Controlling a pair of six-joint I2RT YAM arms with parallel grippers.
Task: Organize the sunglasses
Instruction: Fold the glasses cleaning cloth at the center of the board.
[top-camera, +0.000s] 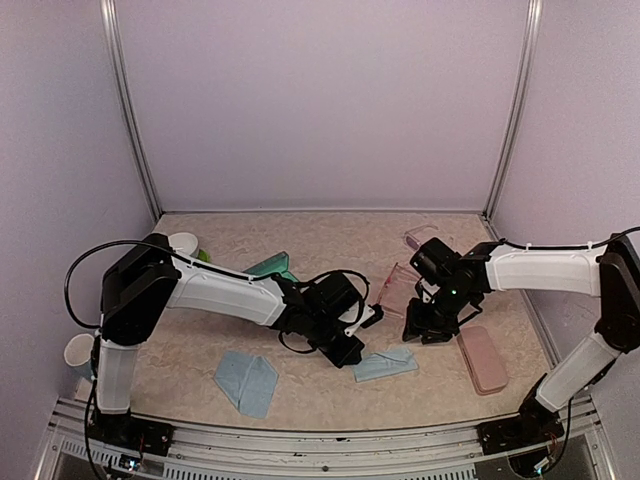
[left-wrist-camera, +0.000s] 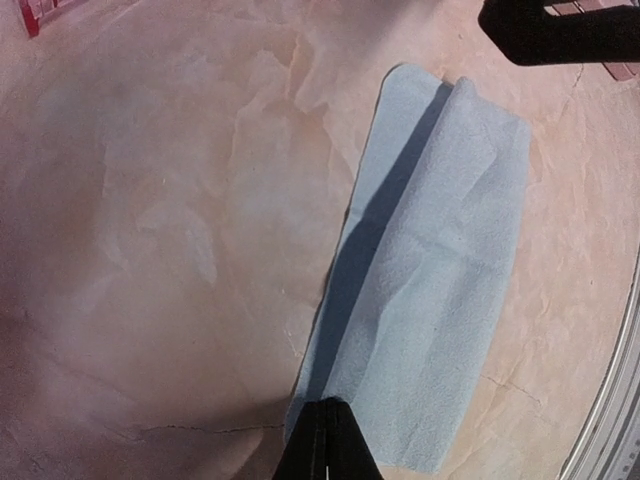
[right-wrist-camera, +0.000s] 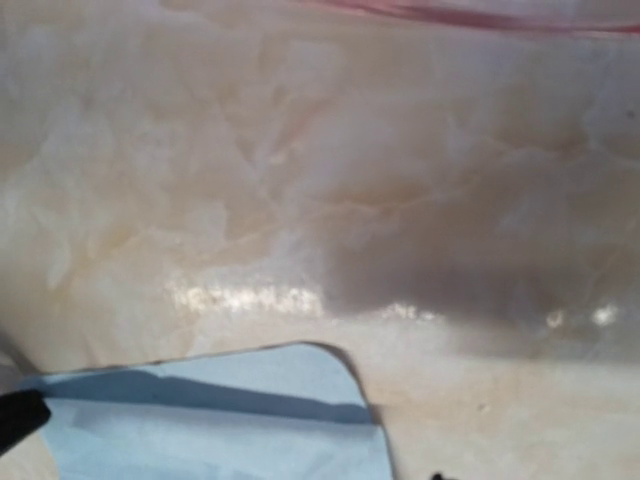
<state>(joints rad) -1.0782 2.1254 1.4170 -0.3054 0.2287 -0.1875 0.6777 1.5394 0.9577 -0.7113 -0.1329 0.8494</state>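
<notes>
The pink-red sunglasses (top-camera: 400, 288) lie on the table just left of my right gripper (top-camera: 428, 335); one thin arm of them crosses the top of the right wrist view (right-wrist-camera: 450, 12), and a red corner shows in the left wrist view (left-wrist-camera: 35, 12). The pale clear-framed pair (top-camera: 420, 238) lies farther back. My right gripper hovers open above the table with nothing between its fingers. My left gripper (left-wrist-camera: 327, 440) is shut on the near corner of a light-blue cloth (left-wrist-camera: 440, 280), and a raised fold runs away from its tips.
A pink case (top-camera: 483, 358) lies right of the right gripper. A teal-green case (top-camera: 270, 267) lies behind the left arm. A second light-blue cloth (top-camera: 247, 382) is at the front left. White cups (top-camera: 80, 352) (top-camera: 183, 242) stand at the left.
</notes>
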